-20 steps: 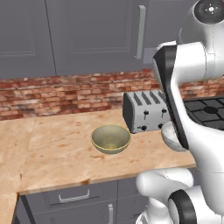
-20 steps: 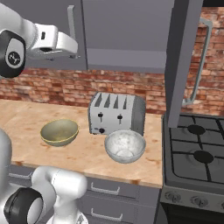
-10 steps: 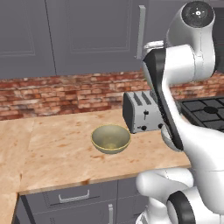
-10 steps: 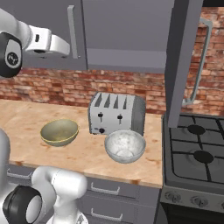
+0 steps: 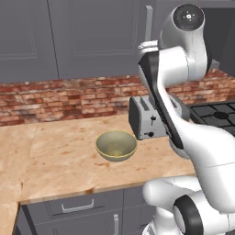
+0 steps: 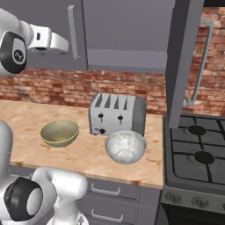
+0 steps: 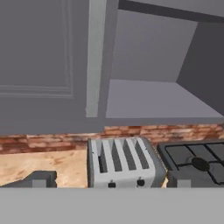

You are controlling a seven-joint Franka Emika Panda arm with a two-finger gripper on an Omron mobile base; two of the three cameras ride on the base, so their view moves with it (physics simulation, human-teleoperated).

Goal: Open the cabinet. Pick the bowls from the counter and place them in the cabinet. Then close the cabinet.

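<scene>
The cabinet (image 6: pixel 127 30) hangs over the counter (image 6: pixel 22 116). Its right door (image 6: pixel 182 61) is swung open edge-on, showing a bare shelf (image 7: pixel 148 98). Its left door (image 7: pixel 39 57) is closed, with a silver bar handle (image 7: pixel 95 57). The olive-tan bowl (image 6: pixel 59 132) sits left of the toaster, and the white marbled bowl (image 6: pixel 125 146) sits in front of it. My gripper (image 6: pixel 63 45) hovers high, just left of the closed door's handle. It is open and holds nothing; its fingertips (image 7: pixel 41 178) stand far apart.
A silver four-slot toaster (image 6: pixel 116 114) stands against the red brick wall (image 6: pixel 52 85). A gas stove (image 6: pixel 197 154) lies to the right, under the open door. Grey drawer fronts (image 5: pixel 78 206) run below the counter's edge.
My arm has swung a little to the left and its upper joint has shifted with it. The bowls, the toaster and the cabinet doors have not moved.
</scene>
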